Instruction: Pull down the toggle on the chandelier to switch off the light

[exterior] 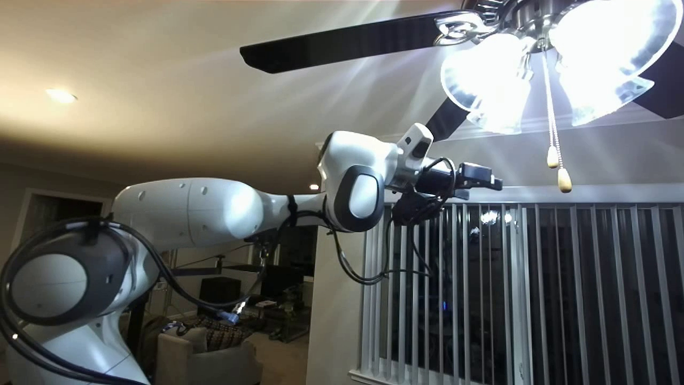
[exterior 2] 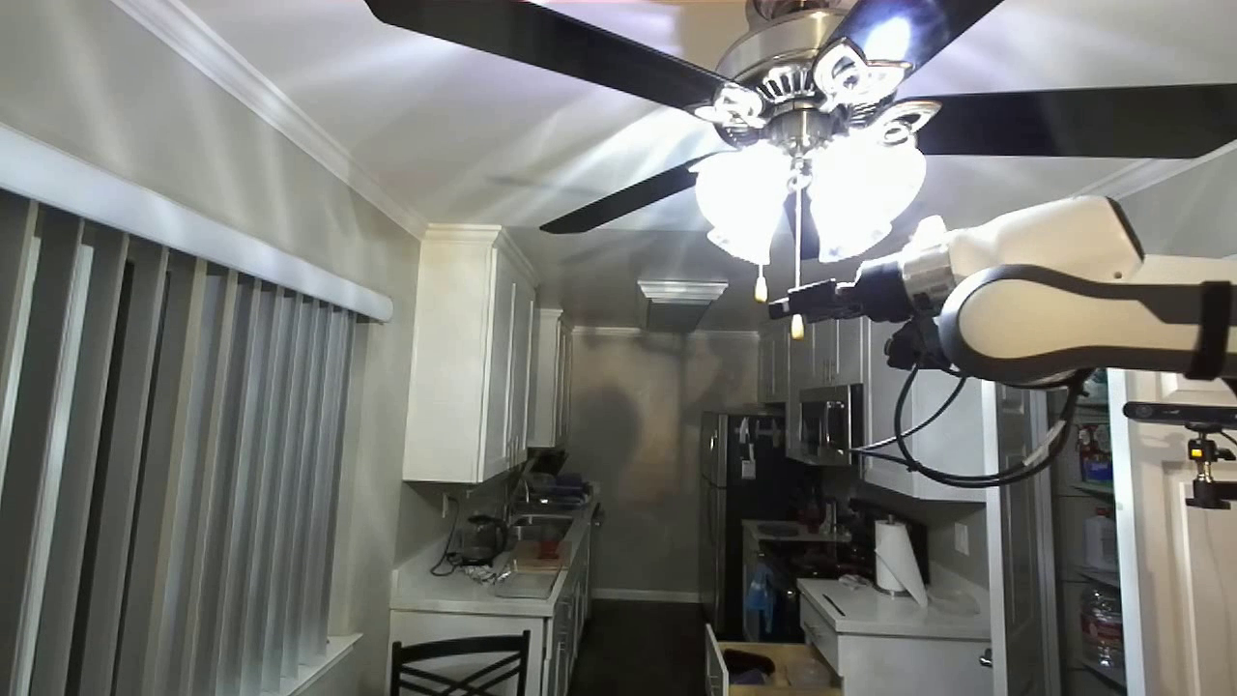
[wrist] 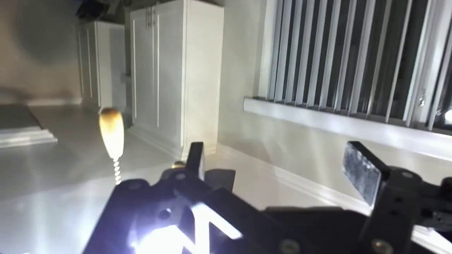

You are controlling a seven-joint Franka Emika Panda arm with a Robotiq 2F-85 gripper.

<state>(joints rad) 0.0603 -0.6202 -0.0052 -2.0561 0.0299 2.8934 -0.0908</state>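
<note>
A brushed-metal ceiling fan (exterior 2: 800, 126) with long dark blades (exterior 2: 1073, 124) carries bell-shaped glass light shades (exterior: 614, 32) that glare white; the light is on. Two thin pale beaded chains (exterior: 549, 101) drop from the underside of the fan. On them, the shorter-hung pale wooden teardrop pull (exterior: 552, 157) is nearer the fan, and the matching longer-hung pull (exterior: 565, 181) hangs farther beneath it.

A white-and-grey jointed robot arm (exterior: 214, 211) reaches in below the level of the fan's shades. At its end, the black two-fingered gripper (wrist: 279, 167) is wide: its fingers (wrist: 194, 157) stand well apart, flat pads (wrist: 362, 173) facing each other across the gap. In an exterior view the fingertips (exterior: 497, 184) are lower than the fan, near both pulls but touching neither. In an exterior view the longer chain (exterior 2: 798, 232) passes in front of the gripper, straight under the fan's centre. In the wrist view a pull shows outside that gap, beside a finger; which of the fan's two, I cannot tell.

Grey vertical blinds (exterior 2: 290, 454) hang lower than the fan. Beneath and beyond the fan are a white panelled wall cabinet (exterior 2: 452, 358) and, farther from it, a dark-sided refrigerator (exterior 2: 749, 498).
</note>
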